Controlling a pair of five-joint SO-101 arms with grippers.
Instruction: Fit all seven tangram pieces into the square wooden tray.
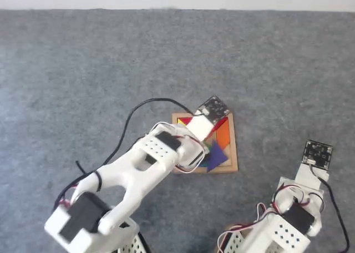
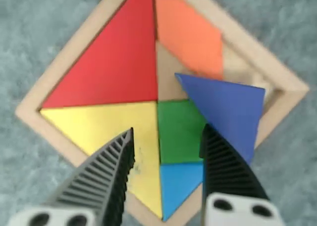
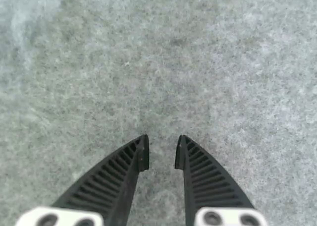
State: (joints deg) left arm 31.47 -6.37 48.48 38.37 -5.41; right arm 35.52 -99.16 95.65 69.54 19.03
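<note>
Toward the arms' edge of the grey counter (image 1: 83, 70), a little right of its middle, sat the square wooden tray (image 2: 59, 72), with the left arm leaning over it. Most of the puzzle looked settled: the red triangle (image 2: 116, 62), the yellow triangle (image 2: 104, 122), the orange parallelogram (image 2: 188, 32), the green square (image 2: 178, 132) and the light blue triangle (image 2: 181, 186) all lay flat inside the rim. The dark blue triangle (image 2: 225, 112) did not. It lay askew over the green square's corner and one corner of the tray, with a patch of bare wood (image 2: 168, 77) left open beside it. To my eye the job in hand was seating that piece. It seemed to want a grip on two opposite edges and a slight lift clear of its neighbours. Next would come a turn until its sides ran with the gap, and then a flat lowering so that nothing already placed got nudged. The left jaws stood wide apart and gripped nothing, one above the yellow triangle and the other at the dark blue triangle's edge; whether it touched, I could not tell. The right jaws hung over bare counter near the arms' edge, well apart from the tray, parted only narrowly with nothing between them.
</note>
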